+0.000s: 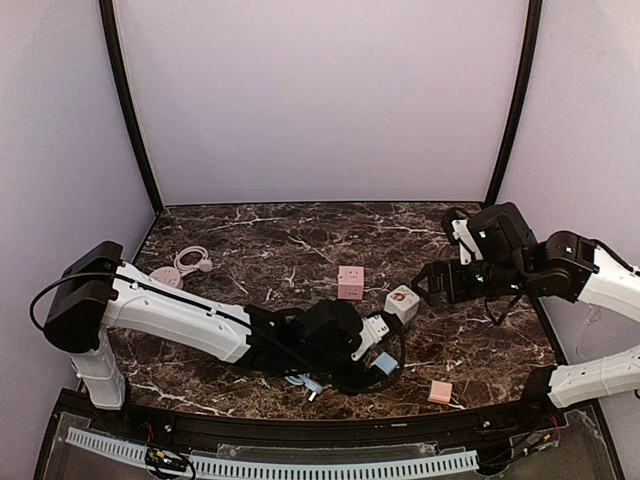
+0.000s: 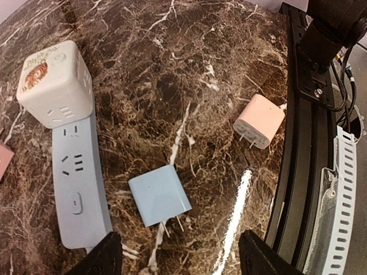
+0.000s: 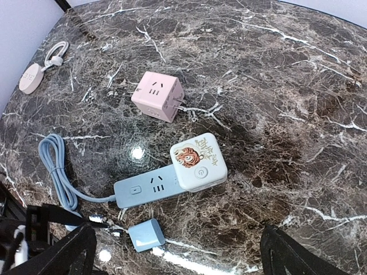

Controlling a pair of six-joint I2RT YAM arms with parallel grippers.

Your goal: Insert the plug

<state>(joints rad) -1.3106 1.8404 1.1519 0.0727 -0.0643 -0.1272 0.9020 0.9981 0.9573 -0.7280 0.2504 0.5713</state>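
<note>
A light blue plug (image 2: 159,196) lies flat on the marble table (image 2: 189,51), prongs toward the camera. My left gripper (image 2: 180,258) is open just above it, one finger on each side, touching nothing. The plug also shows in the top view (image 1: 385,363) and in the right wrist view (image 3: 146,235). A blue power strip (image 2: 77,183) lies beside it, with a white tiger-print cube (image 2: 54,83) sitting on its far end. My right gripper (image 3: 178,258) is open and empty, held above the table to the right of the white cube (image 1: 401,302).
A pink cube socket (image 1: 350,282) stands behind the strip. A small pink plug (image 2: 259,121) lies near the front right edge. The strip's blue cable (image 3: 57,166) loops left. A pink round puck with a white cord (image 1: 185,265) lies back left. A black rail (image 2: 298,143) borders the front.
</note>
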